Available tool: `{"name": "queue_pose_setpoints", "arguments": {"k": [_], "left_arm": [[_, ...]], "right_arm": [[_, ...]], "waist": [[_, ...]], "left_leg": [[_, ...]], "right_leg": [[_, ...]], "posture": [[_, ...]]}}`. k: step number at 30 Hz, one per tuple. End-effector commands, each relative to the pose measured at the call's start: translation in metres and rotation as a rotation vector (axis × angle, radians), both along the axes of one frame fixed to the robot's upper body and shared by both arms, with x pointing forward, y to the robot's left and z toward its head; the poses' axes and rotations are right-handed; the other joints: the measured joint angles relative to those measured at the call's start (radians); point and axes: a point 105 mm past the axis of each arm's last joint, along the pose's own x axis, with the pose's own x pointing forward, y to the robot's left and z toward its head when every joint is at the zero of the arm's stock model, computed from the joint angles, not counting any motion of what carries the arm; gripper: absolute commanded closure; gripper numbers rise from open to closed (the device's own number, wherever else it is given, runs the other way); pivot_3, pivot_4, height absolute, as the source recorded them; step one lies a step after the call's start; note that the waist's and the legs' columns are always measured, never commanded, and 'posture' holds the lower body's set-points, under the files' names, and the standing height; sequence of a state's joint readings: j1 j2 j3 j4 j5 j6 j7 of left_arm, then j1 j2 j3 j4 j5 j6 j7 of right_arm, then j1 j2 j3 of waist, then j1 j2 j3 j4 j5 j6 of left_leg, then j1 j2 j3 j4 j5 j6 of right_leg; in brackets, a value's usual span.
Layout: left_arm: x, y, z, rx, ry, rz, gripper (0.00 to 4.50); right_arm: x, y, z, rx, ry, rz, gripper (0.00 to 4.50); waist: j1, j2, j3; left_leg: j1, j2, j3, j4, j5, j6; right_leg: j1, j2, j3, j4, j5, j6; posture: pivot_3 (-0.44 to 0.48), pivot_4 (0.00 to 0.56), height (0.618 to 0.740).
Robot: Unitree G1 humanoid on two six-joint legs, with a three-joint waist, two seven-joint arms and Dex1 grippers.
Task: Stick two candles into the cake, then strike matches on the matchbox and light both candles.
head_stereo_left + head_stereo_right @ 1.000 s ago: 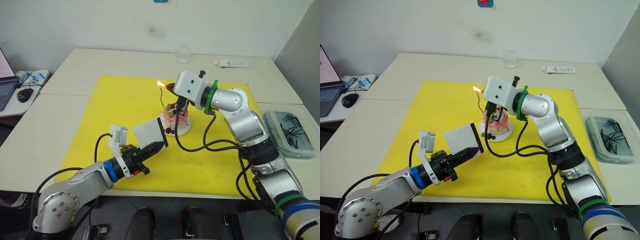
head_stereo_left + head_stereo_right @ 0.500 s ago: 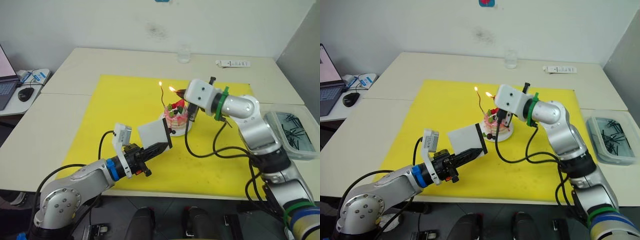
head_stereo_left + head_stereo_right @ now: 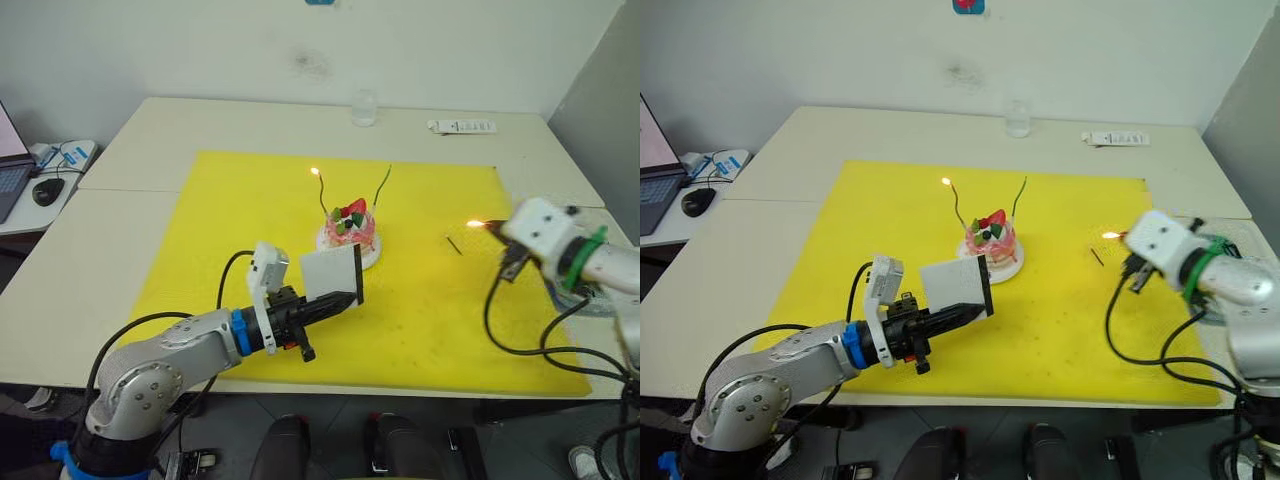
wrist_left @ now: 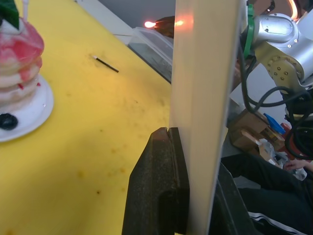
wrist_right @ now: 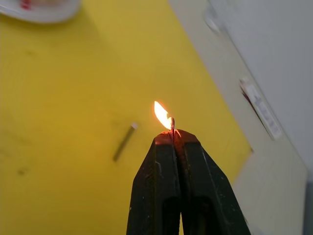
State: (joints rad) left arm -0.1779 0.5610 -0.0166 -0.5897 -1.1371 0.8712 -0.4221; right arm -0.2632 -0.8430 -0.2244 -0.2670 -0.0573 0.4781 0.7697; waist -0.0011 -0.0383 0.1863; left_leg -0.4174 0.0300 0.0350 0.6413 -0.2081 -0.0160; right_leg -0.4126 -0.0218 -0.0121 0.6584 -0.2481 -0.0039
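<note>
Right fingers (image 5: 171, 161) pinching burning match (image 5: 171, 123), flame outward.

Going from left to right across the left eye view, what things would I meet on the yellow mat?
White flat matchbox held in the left gripper → lit wavy candle → small pink cake → unlit wavy candle → short dark match lying on the mat → burning match in the right gripper.

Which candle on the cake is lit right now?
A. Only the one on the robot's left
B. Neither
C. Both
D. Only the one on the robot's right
A. The left candle carries a small flame at its tip, while the right candle in the cake has a dark tip.
</note>
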Motion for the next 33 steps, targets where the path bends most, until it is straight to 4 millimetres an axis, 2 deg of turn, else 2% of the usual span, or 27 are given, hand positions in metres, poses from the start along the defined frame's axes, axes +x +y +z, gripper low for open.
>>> {"name": "queue_pose_setpoints", "arguments": {"k": [1,3,5,11,14,19,23,25,26,28,30,33], "left_arm": [[-0.007,-0.012,0.014,-0.041,-0.060,-0.051,4.50],[-0.005,-0.014,0.018,-0.051,-0.071,-0.053,4.50],[-0.003,-0.015,0.020,-0.056,-0.075,-0.050,4.50],[-0.003,-0.014,0.017,-0.052,-0.064,-0.039,4.50],[-0.003,-0.013,0.017,-0.052,-0.061,-0.031,4.50],[-0.004,-0.012,0.016,-0.054,-0.056,-0.026,4.50],[-0.005,-0.012,0.016,-0.056,-0.054,-0.027,4.50],[-0.004,-0.012,0.016,-0.055,-0.054,-0.027,4.50],[-0.004,-0.011,0.016,-0.054,-0.053,-0.027,4.50],[-0.003,-0.011,0.015,-0.050,-0.051,-0.026,4.50],[-0.003,-0.010,0.014,-0.047,-0.049,-0.025,4.50],[-0.003,-0.009,0.013,-0.042,-0.046,-0.025,4.50]], "right_arm": [[0.002,-0.054,0.008,0.063,-0.042,-0.235,4.46],[0.003,-0.083,0.004,0.116,-0.042,-0.381,4.46],[0.003,-0.102,0.001,0.150,-0.033,-0.465,4.46],[0.008,-0.116,-0.011,0.211,0.016,-0.516,4.46],[0.009,-0.122,-0.011,0.225,0.008,-0.531,3.85],[0.009,-0.127,-0.008,0.221,-0.005,-0.547,2.06],[0.009,-0.127,-0.002,0.219,-0.033,-0.545,0.92],[0.012,-0.122,0.005,0.229,-0.068,-0.527,0.15],[0.014,-0.115,0.011,0.242,-0.099,-0.490,0.03],[0.021,-0.085,0.017,0.331,-0.114,-0.346,0.03],[0.024,-0.056,0.014,0.432,-0.080,-0.223,0.03],[0.027,-0.027,-0.006,0.512,-0.001,-0.136,0.03]], "waist": [[0.001,0.000,0.000],[0.001,0.000,0.000],[0.000,0.000,0.000],[-0.003,0.001,0.000],[-0.002,0.001,0.000],[-0.002,0.001,0.000],[-0.001,0.001,0.000],[-0.002,0.001,0.000],[-0.002,0.001,0.000],[-0.004,0.001,0.000],[-0.007,0.001,0.000],[-0.004,0.001,0.000]], "left_leg": [[0.000,0.000,0.000,0.000,0.000,0.000],[0.000,-0.001,0.000,0.000,0.000,0.000],[-0.001,-0.001,0.000,0.000,0.000,0.000],[0.000,0.000,0.000,0.000,0.000,0.000],[0.000,0.000,0.000,0.000,0.000,0.000],[-0.001,-0.002,0.001,0.000,0.000,0.000],[-0.001,-0.002,0.000,0.001,0.000,0.000],[0.000,-0.001,0.000,0.001,0.000,0.000],[0.000,-0.001,0.000,0.001,0.000,0.000],[0.000,-0.001,0.000,0.001,0.000,0.000],[0.000,0.000,0.000,0.001,0.000,0.000],[0.000,0.001,-0.002,0.001,0.000,0.000]], "right_leg": [[0.000,0.000,0.000,0.000,0.000,0.000],[0.000,0.000,0.000,0.000,0.000,0.000],[0.000,0.000,0.001,0.000,0.000,0.001],[0.000,0.002,0.001,0.000,0.003,0.006],[0.000,0.003,0.001,0.000,0.003,0.006],[0.000,0.003,0.001,0.000,0.003,0.007],[0.000,0.003,0.001,0.000,0.004,0.007],[0.000,0.003,0.001,0.000,0.004,0.007],[0.000,0.003,0.001,0.000,0.004,0.007],[0.000,0.003,0.001,0.000,0.004,0.007],[0.001,0.003,0.001,0.000,0.004,0.007],[0.001,0.003,0.000,0.001,0.004,0.007]], "posture": [[0.000,0.150,0.740],[0.000,0.150,0.740],[0.000,0.150,0.740],[0.000,0.150,0.740],[0.000,0.150,0.740],[0.000,0.150,0.740],[0.000,0.150,0.740],[0.000,0.150,0.740],[0.000,0.150,0.740],[0.000,0.150,0.740],[0.000,0.150,0.740],[0.000,0.150,0.740]]}}
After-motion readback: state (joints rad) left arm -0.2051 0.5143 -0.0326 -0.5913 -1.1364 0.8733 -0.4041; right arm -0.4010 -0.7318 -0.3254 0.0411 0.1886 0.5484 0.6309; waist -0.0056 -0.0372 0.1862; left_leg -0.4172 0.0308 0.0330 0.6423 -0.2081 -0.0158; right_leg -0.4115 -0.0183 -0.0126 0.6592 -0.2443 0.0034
